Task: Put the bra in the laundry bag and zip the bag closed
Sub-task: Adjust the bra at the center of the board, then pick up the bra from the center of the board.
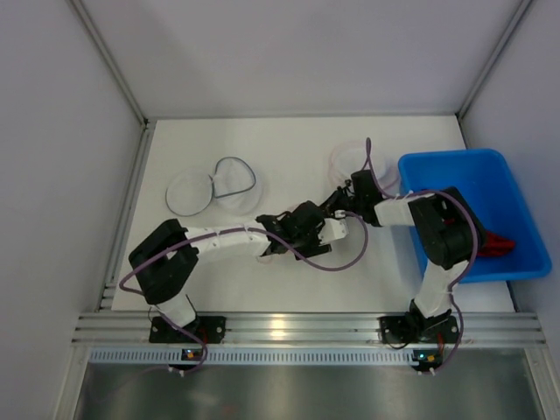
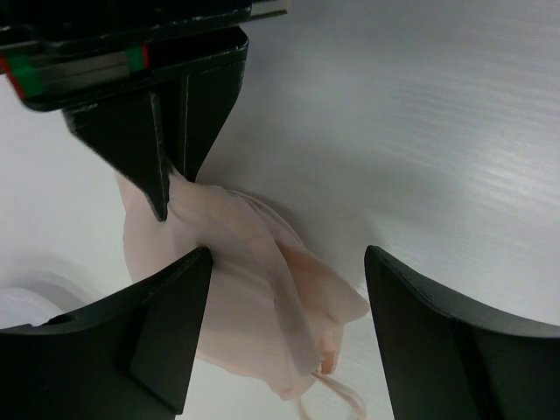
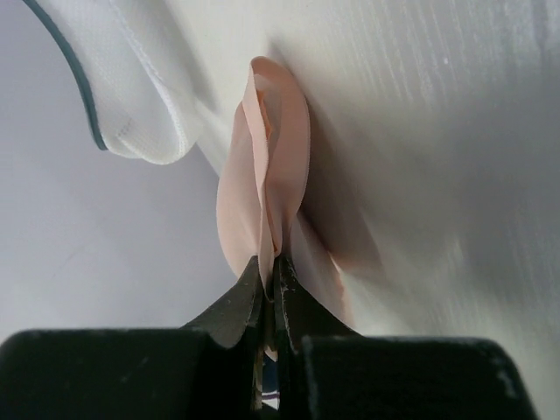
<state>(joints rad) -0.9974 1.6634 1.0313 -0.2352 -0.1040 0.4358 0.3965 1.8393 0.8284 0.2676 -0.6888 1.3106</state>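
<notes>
White table [image 1: 289,280], grey walls. Pink bra [image 3: 271,175] near table centre, pinched by right gripper [image 3: 273,267]. Left gripper [image 2: 289,262] jaws apart over bra. Laundry bag [image 1: 214,188] at 10 o'clock, blue bin [image 1: 472,210] at 3 o'clock.

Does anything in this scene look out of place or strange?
Nothing is spilled or damaged. Only the bra looks odd: it is crumpled into folds, pinched by the shut right gripper, and is outside the laundry bag.
</notes>
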